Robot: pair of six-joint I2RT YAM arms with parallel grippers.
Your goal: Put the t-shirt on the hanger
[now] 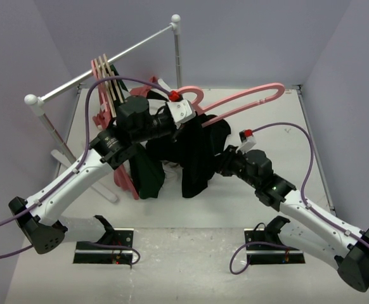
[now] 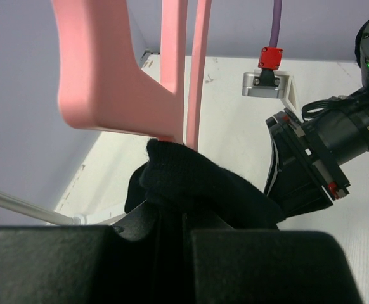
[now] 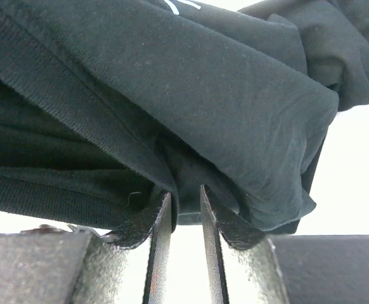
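Note:
The pink hanger [image 1: 251,96] is held in the air over the table, hook to the left, its far end pointing right. My left gripper [image 1: 187,117] is shut on it just below the hook. In the left wrist view the hanger's neck and arms [image 2: 172,69] run down into bunched black cloth [image 2: 200,183] right at my fingertips [image 2: 184,218]. The black t-shirt [image 1: 194,155] hangs from the hanger in a crumpled drape. My right gripper [image 1: 222,163] is closing on a fold at its right side. In the right wrist view the cloth's edge is between the parted tips [image 3: 186,199].
A clothes rail [image 1: 108,66] on white posts crosses the back left, with pale beige hangers [image 1: 111,85] on it. A dark green garment [image 1: 148,176] and more pink hangers [image 1: 124,180] hang just left of the t-shirt. My right arm's wrist [image 2: 317,158] is close beside the left gripper.

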